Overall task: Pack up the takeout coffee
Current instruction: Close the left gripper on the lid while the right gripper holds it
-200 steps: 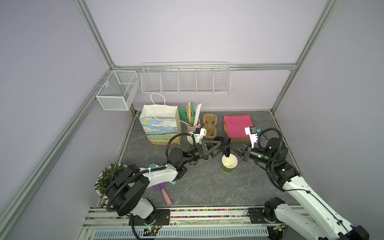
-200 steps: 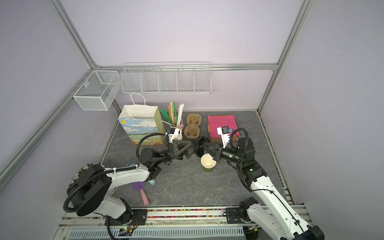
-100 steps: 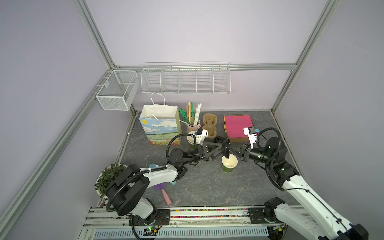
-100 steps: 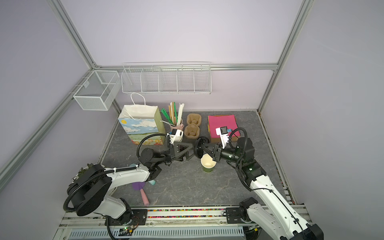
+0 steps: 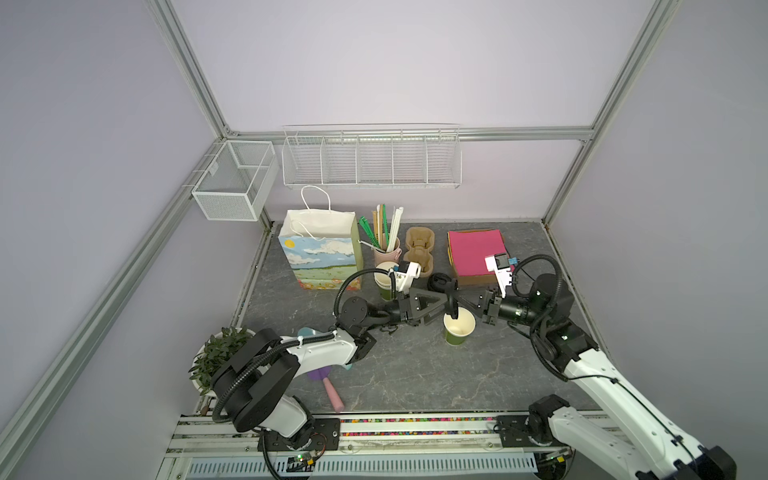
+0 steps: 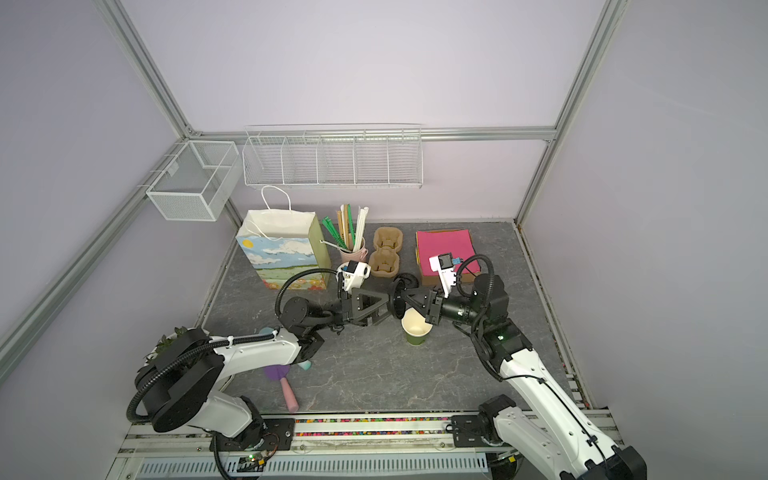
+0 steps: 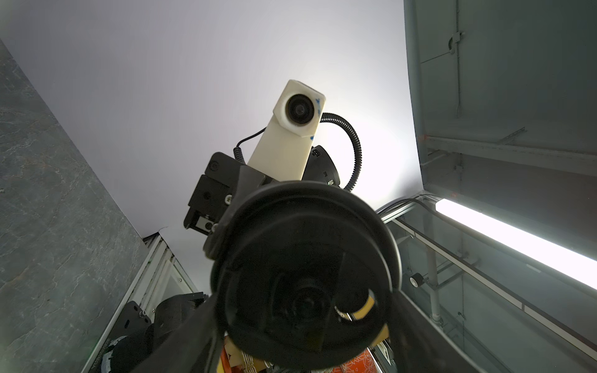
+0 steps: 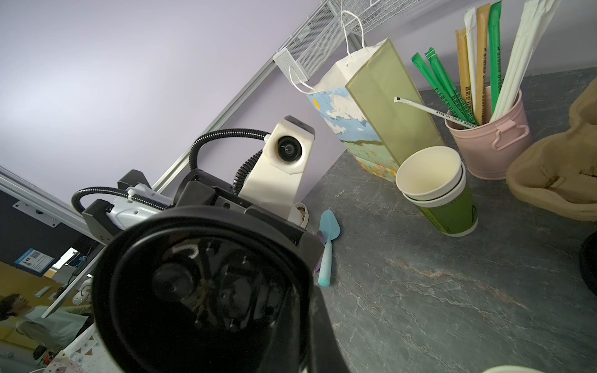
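Note:
The takeout coffee cup (image 5: pixel 459 332) (image 6: pixel 417 332) is a single green paper cup, standing lidless mid-table in both top views. Just above its rim a round black lid (image 5: pixel 450 306) (image 6: pixel 397 305) hangs on edge. My right gripper (image 5: pixel 460 302) (image 6: pixel 410 302) is shut on the lid from the right. My left gripper (image 5: pixel 445 306) (image 6: pixel 388 308) reaches in from the left, open, jaws either side of the lid; whether they touch its rim I cannot tell. The lid shows large in the left wrist view (image 7: pixel 307 274) and the right wrist view (image 8: pixel 200 290).
At the back stand a painted paper bag (image 5: pixel 320 257), a stack of lidless green cups (image 5: pixel 384 282) (image 8: pixel 442 200), a pink bucket of straws (image 5: pixel 386 249), a pulp cup carrier (image 5: pixel 419 249) and pink napkins (image 5: pixel 478 253). A loose black lid (image 5: pixel 437 282) lies behind the grippers. A plant (image 5: pixel 216 357) and a scoop (image 5: pixel 332 390) sit front left.
My left gripper has pushed further right to the lid and its jaws have narrowed around it. The right gripper still holds the lid over the cup.

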